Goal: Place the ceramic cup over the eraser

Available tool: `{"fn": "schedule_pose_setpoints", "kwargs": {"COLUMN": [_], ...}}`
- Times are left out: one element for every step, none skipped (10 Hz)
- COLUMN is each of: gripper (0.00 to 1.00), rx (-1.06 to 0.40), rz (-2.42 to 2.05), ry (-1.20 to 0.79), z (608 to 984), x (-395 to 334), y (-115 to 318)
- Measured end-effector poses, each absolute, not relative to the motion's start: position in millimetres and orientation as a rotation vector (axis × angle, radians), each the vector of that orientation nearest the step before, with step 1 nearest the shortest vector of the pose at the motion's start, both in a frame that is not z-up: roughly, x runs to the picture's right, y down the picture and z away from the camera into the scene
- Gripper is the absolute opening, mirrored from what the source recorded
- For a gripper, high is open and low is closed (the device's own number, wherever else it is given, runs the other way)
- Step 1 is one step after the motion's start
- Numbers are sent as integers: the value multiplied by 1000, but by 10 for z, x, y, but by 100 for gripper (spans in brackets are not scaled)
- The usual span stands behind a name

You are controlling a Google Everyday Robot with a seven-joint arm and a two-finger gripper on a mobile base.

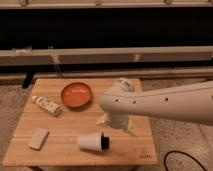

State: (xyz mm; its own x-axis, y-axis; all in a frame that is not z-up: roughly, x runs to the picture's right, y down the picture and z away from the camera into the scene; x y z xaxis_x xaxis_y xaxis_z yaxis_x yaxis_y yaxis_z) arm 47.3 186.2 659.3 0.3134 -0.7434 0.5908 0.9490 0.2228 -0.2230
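The white ceramic cup [91,141] lies on its side near the front edge of the wooden table [60,150], its dark opening facing right. The eraser [38,138], a pale flat block, lies at the front left, about a cup's length to the left of the cup. My gripper [118,124] hangs at the end of the white arm [160,104], just above and to the right of the cup and not holding it. The arm hides most of the gripper.
An orange-red bowl [76,94] stands at the back middle of the table. A white tube [47,105] lies at the left. Pale yellowish pieces [131,130] show beside the gripper. A dark cable [172,159] lies on the floor at the right.
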Motion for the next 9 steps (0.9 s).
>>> {"fn": "schedule_pose_setpoints", "kwargs": {"gripper": [98,98,98,98,98,98,98,98,98], "rx": [-609,-606,-604,-604,-605,-605,-600,-595,-594], "rz": [-1222,-1235,-1240,-1242,-1246,-1249,-1257,-1265,-1266], "ry": [-395,-397,-397,-394,-392,-387,-388,-388,-390], "z": [6605,6624,6635,6647,6648,6650,6669,6689,6697], "x": [458,396,368,359,374,406,367,328,308], "y": [1847,1827,1813,1804,1816,1820,1798,1780,1778]}}
